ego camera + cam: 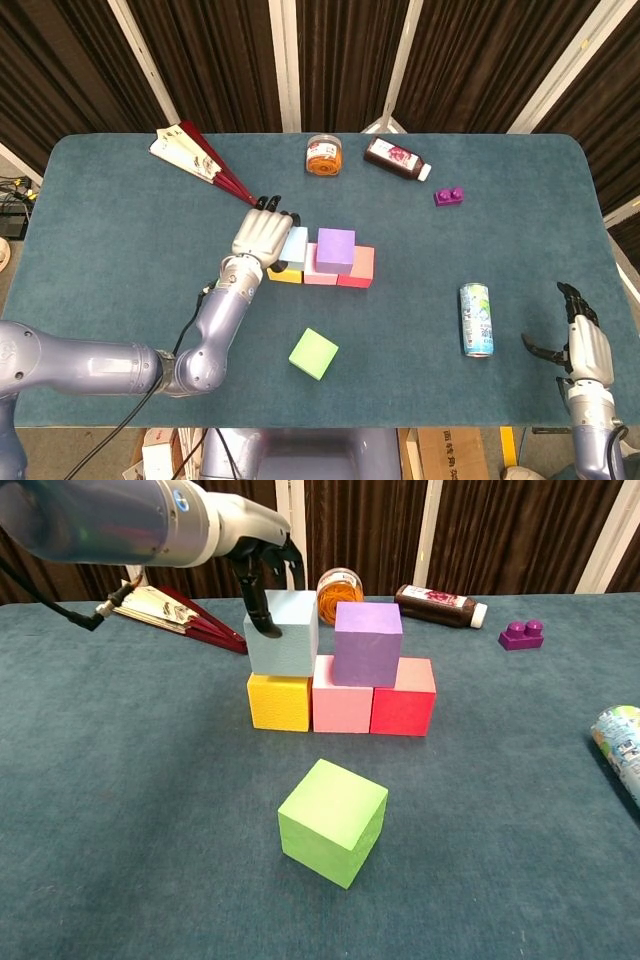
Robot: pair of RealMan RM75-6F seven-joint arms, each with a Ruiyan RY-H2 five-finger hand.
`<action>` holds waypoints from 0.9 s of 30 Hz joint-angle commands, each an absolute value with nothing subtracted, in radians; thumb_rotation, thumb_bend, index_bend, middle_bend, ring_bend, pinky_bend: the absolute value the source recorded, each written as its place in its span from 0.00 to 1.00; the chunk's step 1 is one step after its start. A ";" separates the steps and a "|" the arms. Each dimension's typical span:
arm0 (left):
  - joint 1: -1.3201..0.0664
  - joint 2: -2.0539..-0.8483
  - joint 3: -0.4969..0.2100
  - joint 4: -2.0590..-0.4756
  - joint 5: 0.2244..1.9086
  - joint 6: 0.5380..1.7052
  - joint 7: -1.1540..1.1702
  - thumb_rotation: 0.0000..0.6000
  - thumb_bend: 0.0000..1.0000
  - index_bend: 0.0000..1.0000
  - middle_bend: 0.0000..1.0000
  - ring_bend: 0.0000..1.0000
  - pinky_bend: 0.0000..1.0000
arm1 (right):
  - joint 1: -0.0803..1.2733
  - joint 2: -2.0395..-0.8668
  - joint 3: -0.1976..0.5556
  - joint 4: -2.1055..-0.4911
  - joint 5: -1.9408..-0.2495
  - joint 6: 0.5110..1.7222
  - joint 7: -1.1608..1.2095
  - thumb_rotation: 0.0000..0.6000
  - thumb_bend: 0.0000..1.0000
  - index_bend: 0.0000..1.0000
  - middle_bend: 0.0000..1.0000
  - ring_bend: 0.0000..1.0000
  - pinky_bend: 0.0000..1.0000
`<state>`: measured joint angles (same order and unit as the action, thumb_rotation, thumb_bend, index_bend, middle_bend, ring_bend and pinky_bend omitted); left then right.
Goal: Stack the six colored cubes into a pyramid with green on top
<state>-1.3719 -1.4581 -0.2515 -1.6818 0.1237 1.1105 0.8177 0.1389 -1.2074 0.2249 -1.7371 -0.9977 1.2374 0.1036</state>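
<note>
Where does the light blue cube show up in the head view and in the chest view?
Head view: light blue cube at center, partly under the left hand.
Chest view: upper center-left, above the yellow cube.
Shared landmark: purple cube immediately to its right.

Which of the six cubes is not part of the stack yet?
The green cube. It sits alone on the table, in front of the yellow, pink and red bottom row, while the left hand holds the light blue cube beside the purple one.

A teal table (120, 250) carries a green cube (313, 353), can (476, 319) and fan (195, 156).
</note>
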 commanded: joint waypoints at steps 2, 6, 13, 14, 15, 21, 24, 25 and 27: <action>-1.377 -1.472 -0.262 -1.677 0.112 1.124 0.833 1.00 0.36 0.30 0.29 0.00 0.00 | 0.138 -1.205 0.225 -1.737 -1.001 1.236 0.109 1.00 0.27 0.06 0.06 0.00 0.00; -1.381 -1.484 -0.272 -1.674 0.095 1.138 0.854 1.00 0.36 0.30 0.29 0.00 0.00 | 0.138 -1.203 0.224 -1.736 -1.003 1.232 0.113 1.00 0.27 0.06 0.06 0.00 0.00; -1.389 -1.504 -0.295 -1.668 0.062 1.160 0.884 1.00 0.36 0.31 0.30 0.00 0.00 | 0.135 -1.198 0.223 -1.739 -1.015 1.241 0.112 1.00 0.27 0.06 0.06 0.00 0.00; -1.390 -1.507 -0.300 -1.667 0.056 1.165 0.889 1.00 0.36 0.31 0.30 0.00 0.00 | 0.134 -1.199 0.222 -1.740 -1.017 1.244 0.112 1.00 0.27 0.06 0.06 0.00 0.00; -1.392 -1.509 -0.304 -1.666 0.050 1.171 0.895 1.00 0.36 0.31 0.30 0.00 0.00 | 0.133 -1.198 0.222 -1.741 -1.017 1.247 0.112 1.00 0.27 0.06 0.06 0.00 0.00; -1.394 -1.518 -0.331 -1.662 0.020 1.191 0.917 1.00 0.36 0.31 0.30 0.00 0.00 | 0.133 -1.198 0.221 -1.742 -1.016 1.247 0.109 1.00 0.27 0.06 0.06 0.00 0.00; -1.392 -1.524 -0.341 -1.656 0.006 1.191 0.927 1.00 0.36 0.31 0.30 0.00 0.00 | 0.133 -1.197 0.222 -1.742 -1.014 1.246 0.110 1.00 0.27 0.06 0.06 0.00 0.00; -1.392 -1.526 -0.345 -1.653 0.003 1.190 0.929 1.00 0.36 0.31 0.30 0.00 0.00 | 0.132 -1.197 0.222 -1.742 -1.014 1.246 0.110 1.00 0.27 0.06 0.06 0.00 0.00; -1.391 -1.529 -0.349 -1.650 0.002 1.188 0.931 1.00 0.35 0.31 0.30 0.00 0.00 | 0.132 -1.197 0.223 -1.742 -1.013 1.246 0.110 1.00 0.27 0.06 0.06 0.00 0.00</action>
